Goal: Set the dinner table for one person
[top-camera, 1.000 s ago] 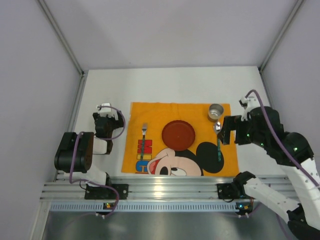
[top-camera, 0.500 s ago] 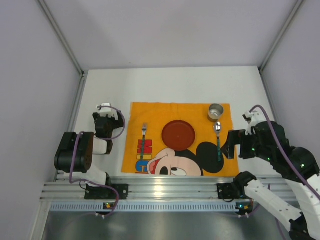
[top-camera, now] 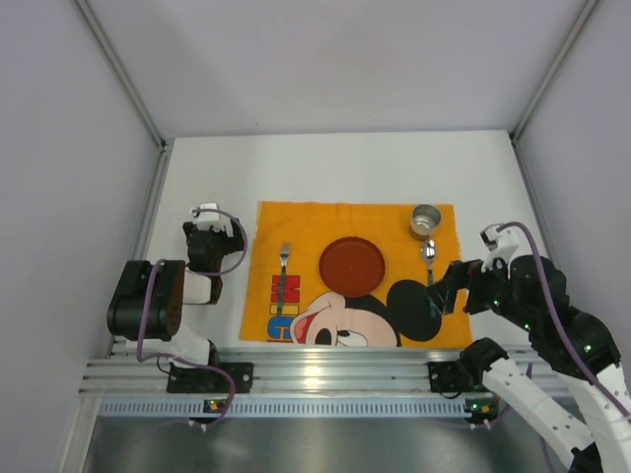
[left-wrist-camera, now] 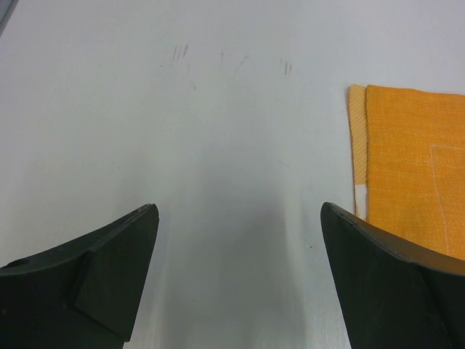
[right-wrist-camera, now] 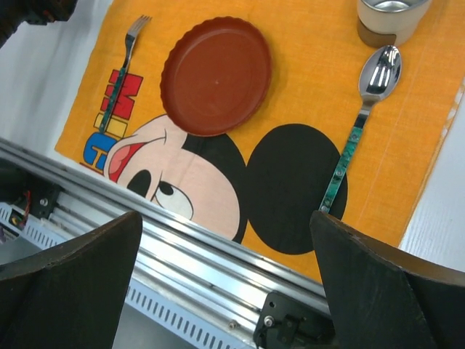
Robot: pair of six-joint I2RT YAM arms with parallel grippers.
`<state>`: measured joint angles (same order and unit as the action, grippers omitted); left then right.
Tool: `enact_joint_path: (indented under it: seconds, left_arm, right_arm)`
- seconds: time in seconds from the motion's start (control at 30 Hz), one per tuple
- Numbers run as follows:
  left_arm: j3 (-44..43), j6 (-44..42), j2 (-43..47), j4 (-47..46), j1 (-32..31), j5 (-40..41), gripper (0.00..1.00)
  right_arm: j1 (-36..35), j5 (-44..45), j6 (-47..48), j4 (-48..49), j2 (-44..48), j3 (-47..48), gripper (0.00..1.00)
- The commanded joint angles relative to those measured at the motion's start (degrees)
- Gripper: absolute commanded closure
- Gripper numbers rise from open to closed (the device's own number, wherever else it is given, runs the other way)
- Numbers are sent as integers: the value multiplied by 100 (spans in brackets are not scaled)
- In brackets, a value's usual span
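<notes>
My desk (top-camera: 345, 168) lies flat between lilac walls (top-camera: 59, 148), its long axis seeming to run left to right, along the ribbed rail (top-camera: 325, 374) at the near edge. An orange mat (top-camera: 296, 222) sits mid-desk, close to that rail. My left tool (left-wrist-camera: 238, 211) is spread over bare white by the left edge. My right tool (right-wrist-camera: 225, 218), also spread, hangs over the mat's near right corner.
</notes>
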<state>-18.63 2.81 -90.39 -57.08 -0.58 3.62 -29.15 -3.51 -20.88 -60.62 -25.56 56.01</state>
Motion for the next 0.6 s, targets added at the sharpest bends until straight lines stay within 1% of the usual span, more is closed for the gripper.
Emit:
enact_joint_path:
  seconds: [0.0, 0.17, 0.3, 0.43, 0.5, 0.57]
  left_arm:
    - [35, 9, 30, -532, 14, -116, 1]
    - [35, 0, 30, -532, 14, -116, 1]
    - [44, 0, 22, -567, 23, -133, 1]
    - [53, 0, 21, -576, 14, -125, 1]
    - [44, 0, 21, -576, 14, -133, 1]
    - [53, 0, 21, -576, 14, -133, 1]
  right_arm:
    - [-91, 226, -284, 823, -71, -142, 0]
    - [-82, 579, -469, 1183, -625, -222, 0]
    - [-91, 947, -662, 1719, -1020, -248, 0]
    - [-82, 1036, -934, 2132, -1556, -144, 0]
    - [-82, 731, -944, 2378, -1741, -64, 0]
    - [-82, 842, -1031, 2415, -1996, 164, 0]
